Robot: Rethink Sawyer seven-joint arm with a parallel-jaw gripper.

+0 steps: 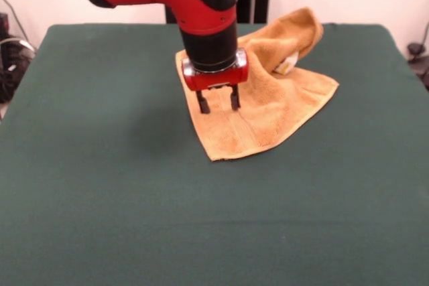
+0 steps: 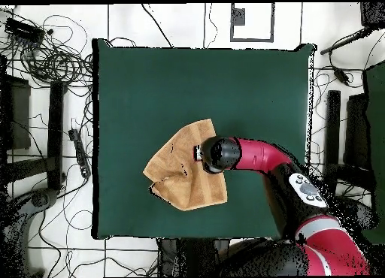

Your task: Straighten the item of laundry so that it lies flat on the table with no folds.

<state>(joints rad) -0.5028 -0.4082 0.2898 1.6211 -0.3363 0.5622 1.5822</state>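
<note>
The golden-orange towel (image 1: pixel 271 108) lies crumpled on the dark green table (image 1: pixel 100 179), right of centre towards the far side. Its far right part is folded over in a raised hump, and the white label (image 1: pixel 287 65) shows under that fold. My gripper (image 1: pixel 218 104) points straight down over the towel's left part. Its two black fingers (image 1: pixel 202 104) stand apart, open and holding nothing, with their tips at or just above the cloth. In the overhead view the towel (image 2: pixel 179 176) is an uneven folded shape, and the arm's wrist covers most of the gripper (image 2: pixel 201 153).
The table (image 2: pixel 150 87) extends far around the towel on all sides but the far one. Cables and equipment (image 2: pixel 45 57) lie on the floor beyond the table's edges. The red arm (image 2: pixel 259 156) reaches in over the table's edge.
</note>
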